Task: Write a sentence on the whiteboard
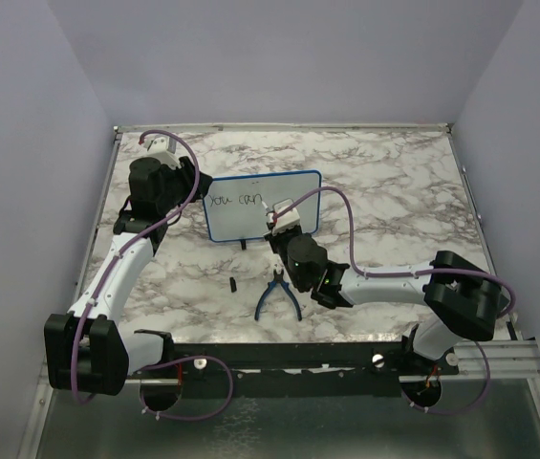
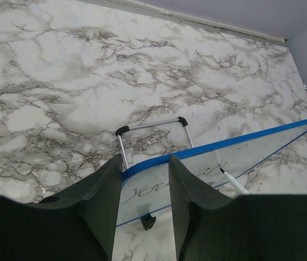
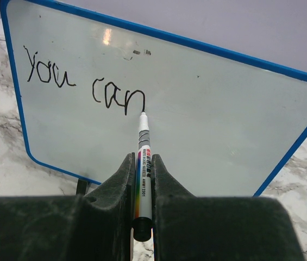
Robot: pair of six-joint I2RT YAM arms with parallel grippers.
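At middle of table point(image 1: 394, 191), whiteboard point(image 1: 260, 206) standing upright, probably light, smooth, tipping easily; better holding by frame point(image 3: 196, 43). Left gripper point(image 2: 145, 163) straddling its corner, jaws half apart, grip unclear. Right gripper point(image 3: 142, 160) pinching marker point(image 3: 143, 136), tip touching sentence point(image 3: 47, 73).

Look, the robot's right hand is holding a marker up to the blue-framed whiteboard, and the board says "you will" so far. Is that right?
Not quite. The right wrist view shows the sentence so far reads "you can", not "you will". The rest is right: the right gripper holds the marker with its tip at the blue-framed whiteboard.
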